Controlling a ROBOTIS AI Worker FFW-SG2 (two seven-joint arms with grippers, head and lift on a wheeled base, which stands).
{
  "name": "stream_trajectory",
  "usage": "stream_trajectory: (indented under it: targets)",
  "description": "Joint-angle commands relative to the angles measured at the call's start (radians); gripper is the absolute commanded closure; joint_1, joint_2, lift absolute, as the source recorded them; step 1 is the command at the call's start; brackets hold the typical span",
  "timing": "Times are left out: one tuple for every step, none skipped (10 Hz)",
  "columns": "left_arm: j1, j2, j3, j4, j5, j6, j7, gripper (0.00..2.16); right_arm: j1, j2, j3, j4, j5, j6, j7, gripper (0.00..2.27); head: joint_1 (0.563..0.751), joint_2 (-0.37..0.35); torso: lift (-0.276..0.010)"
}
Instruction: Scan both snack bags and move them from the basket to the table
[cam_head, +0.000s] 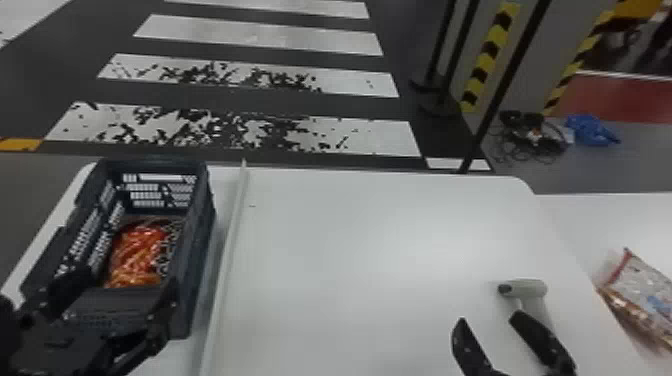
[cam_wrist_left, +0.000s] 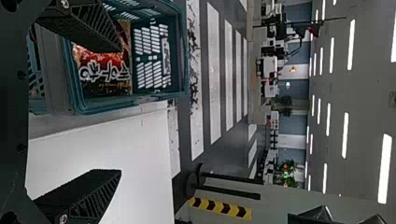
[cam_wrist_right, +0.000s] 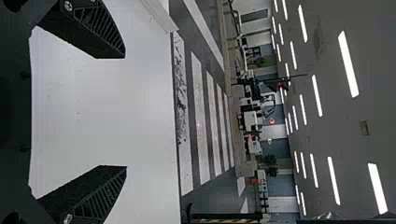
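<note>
Apparently down to the last pick, with one snack bag (cam_head: 137, 252) inside the basket (cam_head: 197, 245) and another bag (cam_head: 642, 285) on the side bench (cam_head: 620, 215) at right. Poised at the basket's near end with the left gripper (cam_wrist_left: 120, 111), jaws apart and empty; hovering near the scanner (cam_head: 524, 287) over the main bench (cam_head: 375, 240) with the right gripper (cam_head: 489, 317), jaws also apart and empty. Next, most likely, to lower the left jaws, close on the bag and lift clear of the rim for scanning.
</note>
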Motion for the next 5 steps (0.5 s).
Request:
stream_trajectory:
  targets:
    - [-0.064,-0.024,0.02,-0.017,0.0,0.108,0.003,0.07,-0.015,0.001,0.002,-0.005,0.001,0.008,0.006,0.08,0.695,-0.105,-0.098]
    - [-0.115,-0.027,0.018,-0.006,0.008,0.13,0.006,0.07,-0.007,0.001,-0.002,-0.008,-0.004,0.004,0.011,0.08,0.695,-0.084,-0.098]
    - [-0.172,-0.03,0.018,0.018,0.02,0.182,0.01,0.07,0.001,-0.003,-0.011,-0.009,-0.011,0.004,0.017,0.08,0.695,-0.077,-0.098]
    - [-0.216,-0.028,0.021,0.043,0.034,0.215,0.016,0.08,0.008,-0.006,-0.022,-0.017,-0.014,0.004,0.018,0.08,0.695,-0.075,-0.098]
    - [-0.25,-0.033,0.023,0.054,0.041,0.231,0.025,0.08,0.011,-0.008,-0.027,-0.025,-0.016,0.008,0.025,0.08,0.695,-0.076,-0.098]
